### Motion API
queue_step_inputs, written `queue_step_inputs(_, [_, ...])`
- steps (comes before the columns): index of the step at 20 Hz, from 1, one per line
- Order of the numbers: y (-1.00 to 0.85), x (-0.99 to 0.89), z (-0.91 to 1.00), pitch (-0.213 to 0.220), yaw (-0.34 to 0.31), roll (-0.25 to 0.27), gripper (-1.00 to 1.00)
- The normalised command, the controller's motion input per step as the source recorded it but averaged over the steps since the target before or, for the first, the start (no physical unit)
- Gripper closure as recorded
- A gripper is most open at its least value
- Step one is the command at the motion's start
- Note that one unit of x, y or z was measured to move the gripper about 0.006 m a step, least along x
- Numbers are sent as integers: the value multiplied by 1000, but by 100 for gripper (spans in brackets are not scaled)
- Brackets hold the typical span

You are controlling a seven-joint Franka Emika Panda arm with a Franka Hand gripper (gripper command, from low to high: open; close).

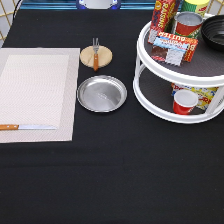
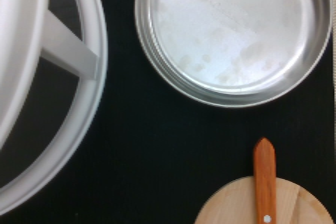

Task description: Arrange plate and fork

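Note:
The silver metal plate (image 1: 101, 93) lies on the black tablecloth just to the right of the placemat. The fork (image 1: 95, 53), with its brown-orange handle, lies across a round wooden coaster (image 1: 95, 56) just above the plate. In the wrist view the plate (image 2: 236, 50) shows from close by, with the fork's handle end (image 2: 264, 177) on the coaster (image 2: 270, 202). The gripper does not show in the exterior view.
A pale placemat (image 1: 37, 92) lies at the exterior view's left with a wooden-handled knife (image 1: 25, 127) on its lower edge. A white two-tier turntable rack (image 1: 175, 75) with cans, snack packets and a red cup stands at the right; its rim also shows in the wrist view (image 2: 75, 100).

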Motion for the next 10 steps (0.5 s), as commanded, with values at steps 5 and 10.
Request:
queue_step_inputs(5, [0,177,20,20,0,1,-100])
queue_step_inputs(10, [-69,491,94,51,1,38,-100])
